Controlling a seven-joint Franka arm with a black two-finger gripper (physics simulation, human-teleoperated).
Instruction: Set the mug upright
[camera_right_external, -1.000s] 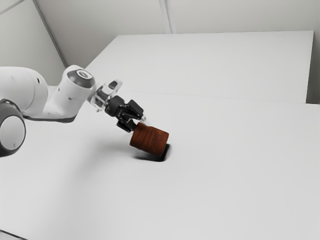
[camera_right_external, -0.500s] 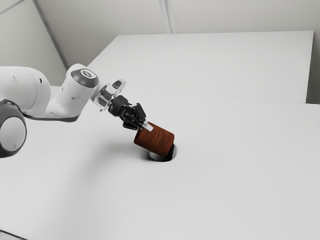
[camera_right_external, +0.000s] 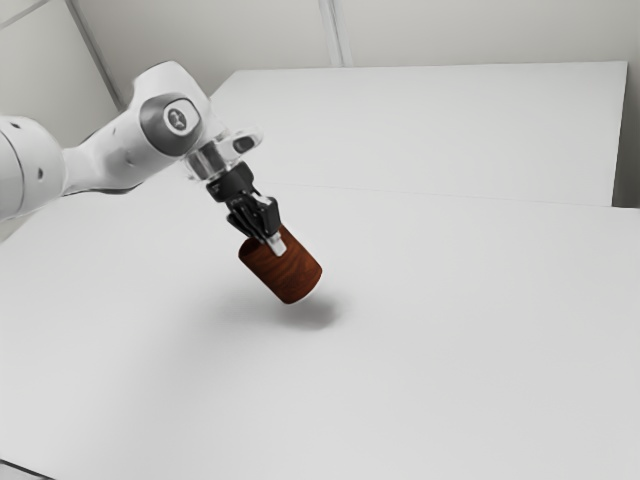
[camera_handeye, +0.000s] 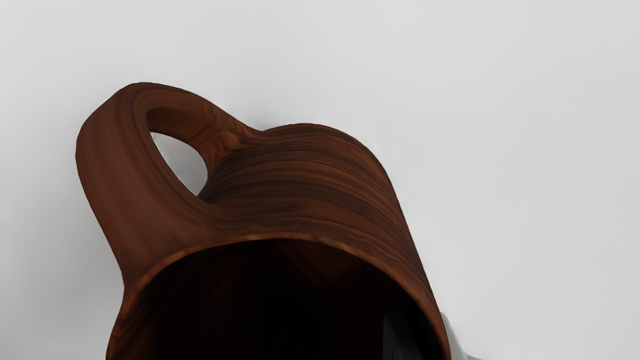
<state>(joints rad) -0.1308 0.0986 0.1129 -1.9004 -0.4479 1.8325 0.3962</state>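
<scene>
"Mug (camera_right_external: 286, 274), where?"
"Tilted at the gripper's (camera_right_external: 272, 244) five o'clock, exterior view; gripper pinching its wall (camera_handeye: 405, 270); rim (camera_handeye: 280, 236) toward half past ten; perhaps off the table (camera_right_external: 450, 350)."
"Next?"
"Base (camera_right_external: 306, 291) toward six, I'd judge."

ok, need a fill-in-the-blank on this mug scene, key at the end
The mug is tilted, its rim sitting ____ than its base.
The gripper has one finger inside the mug and the other ____ it.
The handle is patterned with ____ grain.

Missing words: higher; outside; wood.
</scene>
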